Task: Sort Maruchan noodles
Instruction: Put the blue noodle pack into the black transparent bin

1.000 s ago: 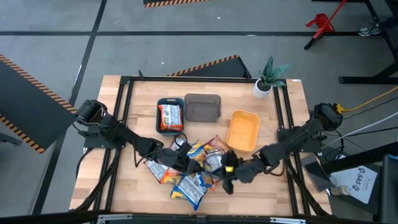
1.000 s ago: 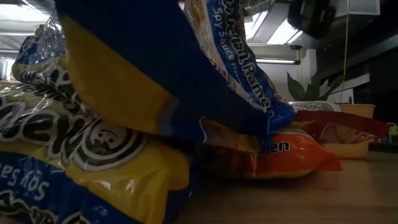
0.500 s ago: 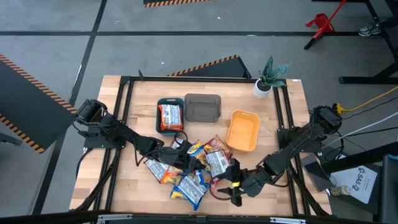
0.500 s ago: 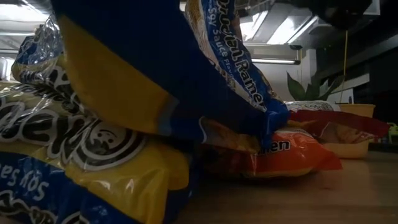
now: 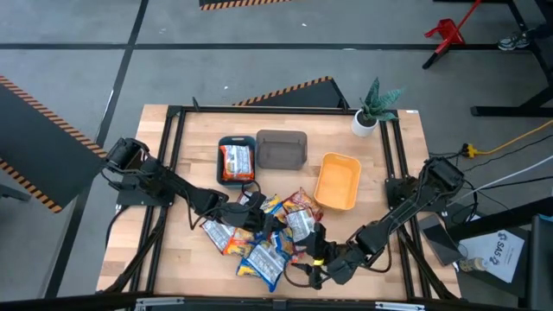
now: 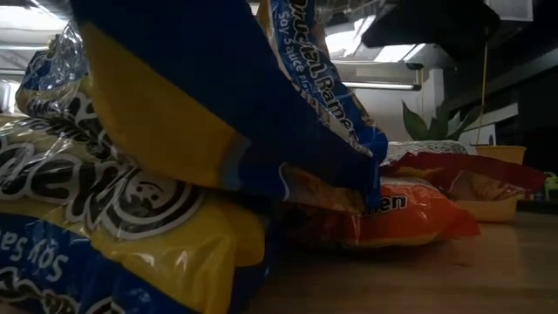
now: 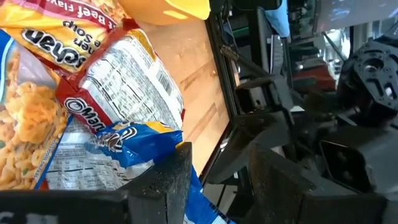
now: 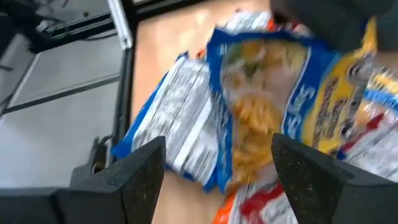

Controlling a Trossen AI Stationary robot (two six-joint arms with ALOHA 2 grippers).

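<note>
Maruchan noodles (image 5: 263,235) piled — right tool (image 8: 214,165) agape

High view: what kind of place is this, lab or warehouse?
Likely a robotics lab or workshop: a wooden table in a black metal frame on a grey floor, hazard-striped floor edging behind it, and loose cables beside it.

The high view looks straight down on the whole table (image 5: 173,173), the low view sits level at its near edge against the noodle packets (image 6: 174,174), which both wrist views share close up.
</note>
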